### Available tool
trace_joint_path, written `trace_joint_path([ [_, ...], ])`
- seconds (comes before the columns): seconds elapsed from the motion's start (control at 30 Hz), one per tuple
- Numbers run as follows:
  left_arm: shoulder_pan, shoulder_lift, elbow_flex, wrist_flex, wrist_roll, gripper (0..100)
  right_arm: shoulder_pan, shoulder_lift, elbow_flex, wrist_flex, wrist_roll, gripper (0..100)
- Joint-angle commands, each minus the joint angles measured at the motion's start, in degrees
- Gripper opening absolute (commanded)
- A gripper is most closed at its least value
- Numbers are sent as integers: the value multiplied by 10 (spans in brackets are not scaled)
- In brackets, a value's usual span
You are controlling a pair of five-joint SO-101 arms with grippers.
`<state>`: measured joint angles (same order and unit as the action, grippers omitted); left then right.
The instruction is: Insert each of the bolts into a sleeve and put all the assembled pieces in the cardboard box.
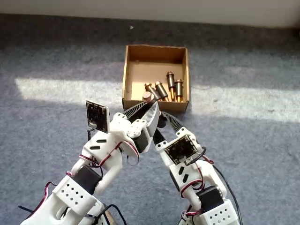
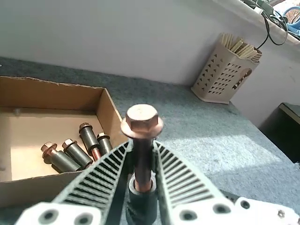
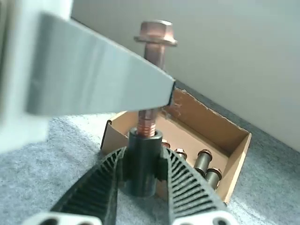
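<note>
My left gripper [image 2: 142, 151] is shut on the shaft of a copper bolt [image 2: 142, 123], which stands upright with its hex head on top. The bolt's threaded end sits in the mouth of a dark sleeve [image 3: 142, 159], and my right gripper [image 3: 142, 163] is shut on that sleeve from below. In the high view both grippers meet just in front of the cardboard box [image 1: 125, 75], with the bolt head [image 1: 147, 96] at its near wall. Several assembled pieces [image 1: 165, 87] lie in the box's right half, also seen as assembled pieces [image 2: 77, 151].
A beige perforated holder [image 2: 226, 70] with sticks stands against the wall to the right. Grey felt [image 1: 243, 140] covers the table, with open room on both sides of the box. A dark object [image 2: 290, 126] sits at the far right edge.
</note>
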<state>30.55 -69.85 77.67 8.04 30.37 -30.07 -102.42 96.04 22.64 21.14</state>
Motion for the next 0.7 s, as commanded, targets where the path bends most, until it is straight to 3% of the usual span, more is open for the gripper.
trace_joint_path([
  [0.0,15,1,6,-12,3,7,20,-17,76,-23,2,5],
  [0.27,15,1,29,-11,-3,11,20,-17,76,-23,2,5],
  [0.5,64,1,59,-11,-81,12,46,-17,76,-23,1,5],
  [0.67,62,1,60,4,-80,155,48,-17,76,-23,1,5],
])
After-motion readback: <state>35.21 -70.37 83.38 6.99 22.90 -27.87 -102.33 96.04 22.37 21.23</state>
